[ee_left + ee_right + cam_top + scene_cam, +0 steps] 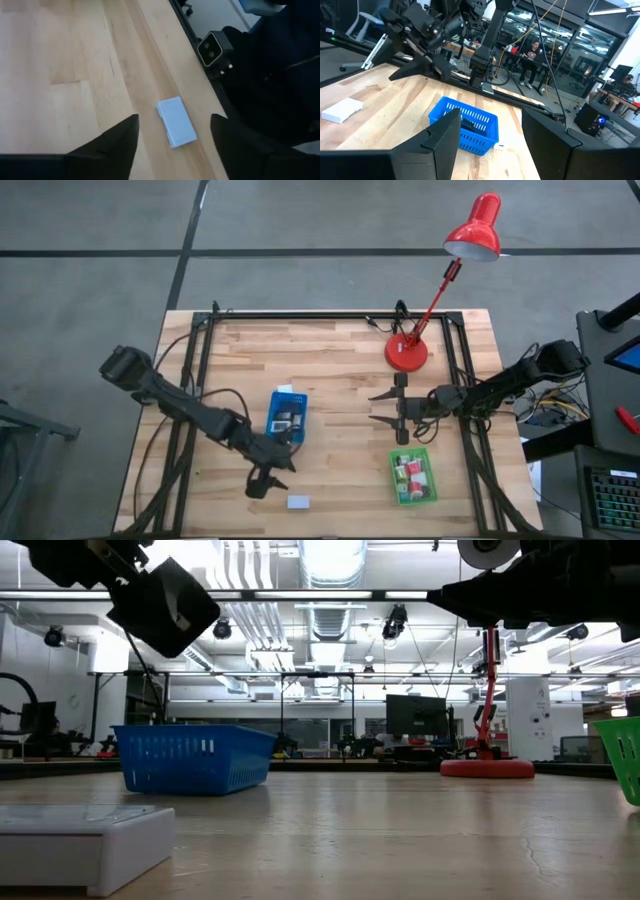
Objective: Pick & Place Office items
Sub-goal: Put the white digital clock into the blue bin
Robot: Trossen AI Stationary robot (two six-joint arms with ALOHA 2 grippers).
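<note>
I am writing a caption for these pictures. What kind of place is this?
Most likely a robotics lab or workshop. The butcher-block wooden table stands on a grey concrete floor, the low view shows exposed ceiling ducts and strip lights, and a seated person works among desks and monitors behind.

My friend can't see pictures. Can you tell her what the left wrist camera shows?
A small white box lies flat on the wooden table, near its edge. The left gripper hangs above it with its two dark fingers spread apart, one on each side of the box and not touching it.
</note>
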